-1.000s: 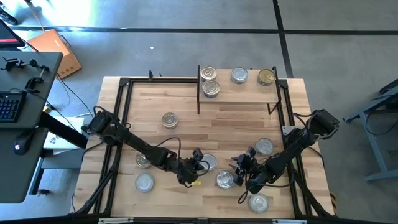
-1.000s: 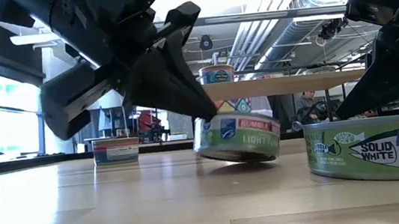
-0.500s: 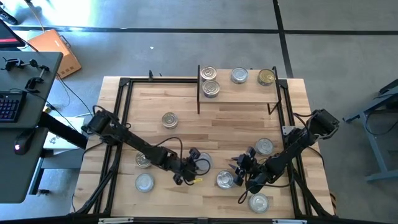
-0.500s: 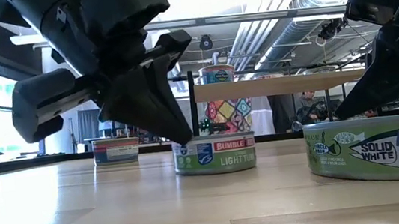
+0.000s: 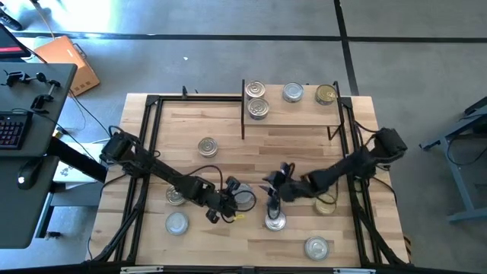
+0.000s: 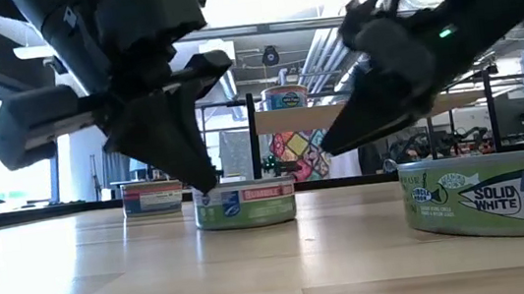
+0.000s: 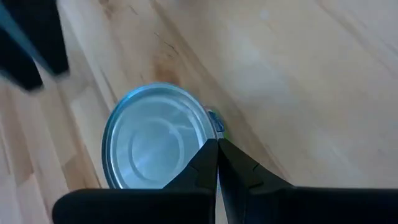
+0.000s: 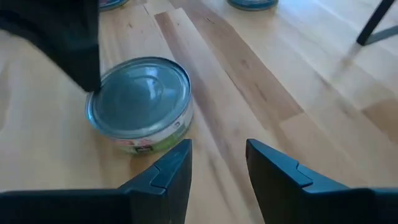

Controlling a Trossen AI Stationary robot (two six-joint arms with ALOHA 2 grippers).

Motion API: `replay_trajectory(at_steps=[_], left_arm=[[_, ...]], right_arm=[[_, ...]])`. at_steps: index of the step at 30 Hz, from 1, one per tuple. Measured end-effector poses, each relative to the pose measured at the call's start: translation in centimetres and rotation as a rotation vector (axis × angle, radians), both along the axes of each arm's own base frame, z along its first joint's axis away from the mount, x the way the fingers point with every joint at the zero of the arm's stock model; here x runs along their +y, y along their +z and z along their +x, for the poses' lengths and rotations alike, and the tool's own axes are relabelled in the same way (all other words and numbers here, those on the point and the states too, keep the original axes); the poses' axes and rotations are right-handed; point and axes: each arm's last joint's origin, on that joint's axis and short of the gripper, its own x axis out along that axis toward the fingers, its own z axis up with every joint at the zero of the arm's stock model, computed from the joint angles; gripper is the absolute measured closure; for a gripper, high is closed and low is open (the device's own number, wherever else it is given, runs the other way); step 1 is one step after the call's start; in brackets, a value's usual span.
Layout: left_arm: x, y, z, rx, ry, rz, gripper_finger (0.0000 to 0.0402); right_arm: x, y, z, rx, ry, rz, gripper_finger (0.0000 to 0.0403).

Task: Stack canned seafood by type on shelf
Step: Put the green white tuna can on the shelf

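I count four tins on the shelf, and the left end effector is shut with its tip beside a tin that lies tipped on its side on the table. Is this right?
One detail is wrong. The tin beside the left end effector is not tipped: the low view shows it standing flat on the table. The rest holds: four tins stand on the shelf, and that end effector is shut.

Left arm stretched low from the left edge toward the middle, wrist bent down, left gripper [image 5: 225, 199] with fingers [image 7: 205, 163] pressed together, right arm reaching in from the right edge, right gripper [image 5: 274, 190] pointing down, fingers [image 8: 168, 168] parted with a gap between them
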Motion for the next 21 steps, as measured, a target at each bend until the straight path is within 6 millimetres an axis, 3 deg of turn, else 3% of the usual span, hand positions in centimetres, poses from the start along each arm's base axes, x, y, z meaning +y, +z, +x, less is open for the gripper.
replay_trajectory(at_steps=[5,11,15,21], left_arm=[[1.2,-0.9,-0.5,0.004,0.032,0.011,0.0401],[1.7,-1.3,-0.7,0.025,0.046,0.036,0.0401],[1.8,-1.1,-1.3,0.069,0.063,0.059,0.0401],[2.8,-0.2,-3.1,0.174,0.159,0.117,0.0399]], right_arm=[[-2.2,-1.3,1.8,-0.006,0.026,0.029,0.0258],[-2.6,-2.6,5.0,0.041,0.011,0.003,0.0258],[-1.5,-2.6,5.8,0.115,0.035,0.024,0.0258],[1.9,-1.4,6.1,0.113,0.164,0.065,0.0258]])
